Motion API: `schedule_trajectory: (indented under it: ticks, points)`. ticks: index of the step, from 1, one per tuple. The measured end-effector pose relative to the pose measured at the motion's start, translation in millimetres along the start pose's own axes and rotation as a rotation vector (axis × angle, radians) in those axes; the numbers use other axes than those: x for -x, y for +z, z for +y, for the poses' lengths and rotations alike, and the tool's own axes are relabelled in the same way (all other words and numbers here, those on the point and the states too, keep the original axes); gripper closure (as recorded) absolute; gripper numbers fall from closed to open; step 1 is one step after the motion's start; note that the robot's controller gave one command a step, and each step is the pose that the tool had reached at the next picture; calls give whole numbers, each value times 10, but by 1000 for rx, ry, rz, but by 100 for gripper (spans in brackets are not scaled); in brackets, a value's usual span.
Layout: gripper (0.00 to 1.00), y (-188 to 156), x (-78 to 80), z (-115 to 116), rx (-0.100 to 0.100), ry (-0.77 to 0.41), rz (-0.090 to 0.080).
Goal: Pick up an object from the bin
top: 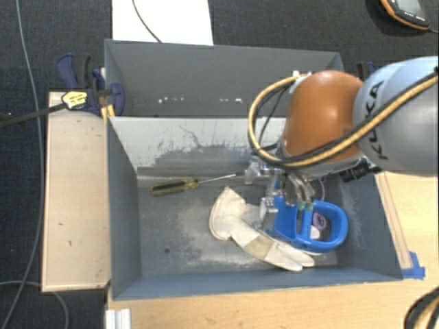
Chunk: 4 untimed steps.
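Observation:
My gripper [278, 208] is low in the bin's right half, between a white work glove and a blue plastic thing. The glove [236, 225] lies flat on the floor, its cuff to the left and its fingers stretching toward the front right. The blue plastic thing [312, 226], with a loop handle and a purple label, sits just right of the gripper and touches its side. A screwdriver [195, 182] with a yellowish handle and a thin metal shaft lies toward the back, left of the gripper. Whether the gripper holds anything is hidden by its own body.
The orange cover and black-and-yellow cables of the arm hang over the bin's right rear. The left half of the bin floor is grey metal with scuff marks.

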State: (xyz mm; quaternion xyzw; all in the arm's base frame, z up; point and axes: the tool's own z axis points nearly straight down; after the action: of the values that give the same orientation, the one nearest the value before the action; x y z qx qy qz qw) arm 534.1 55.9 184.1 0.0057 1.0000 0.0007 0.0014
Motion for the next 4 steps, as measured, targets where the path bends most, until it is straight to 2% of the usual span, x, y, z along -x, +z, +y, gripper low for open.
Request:
schedule_trajectory:
  ticks: [1, 2, 3, 4]
  points:
    - [0, 0, 0, 0, 0, 0, 0]
    - [0, 842, -524, 59, 1, 119, 0]
    - [0, 757, -288, -39, 0, -166, -14]
    - [0, 1098, -467, -358, 6, 100, -2]
